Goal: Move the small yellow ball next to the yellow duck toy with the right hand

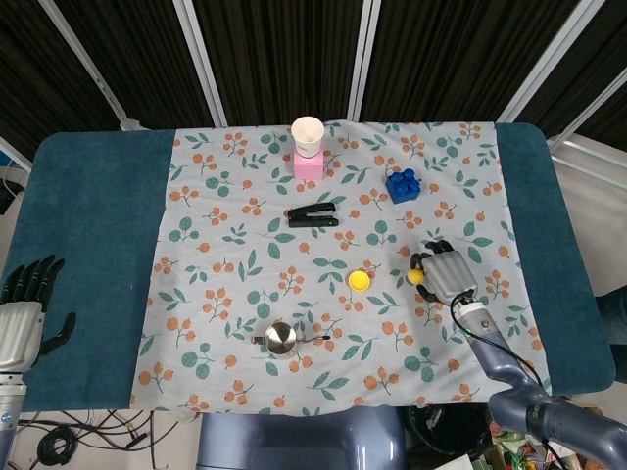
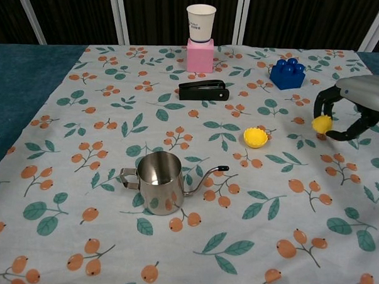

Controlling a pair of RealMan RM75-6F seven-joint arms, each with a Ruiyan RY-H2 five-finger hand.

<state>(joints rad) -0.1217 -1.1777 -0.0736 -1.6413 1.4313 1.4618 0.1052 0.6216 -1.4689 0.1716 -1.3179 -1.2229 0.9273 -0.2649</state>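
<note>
My right hand (image 1: 443, 275) (image 2: 354, 106) hovers above the floral cloth at the right, pinching the small yellow ball (image 1: 415, 276) (image 2: 321, 124) between its dark fingers. The yellow duck toy (image 1: 360, 280) (image 2: 255, 137) sits on the cloth to the left of the ball, a short gap away. My left hand (image 1: 24, 305) hovers over the table's left end with its fingers spread, holding nothing; the chest view does not show it.
A steel pitcher (image 2: 159, 182) with a thin spout stands at front centre. Behind the duck lie a black stapler (image 2: 203, 90), a pink block (image 2: 200, 55) with a paper cup (image 2: 200, 21) on top, and a blue brick (image 2: 287, 73).
</note>
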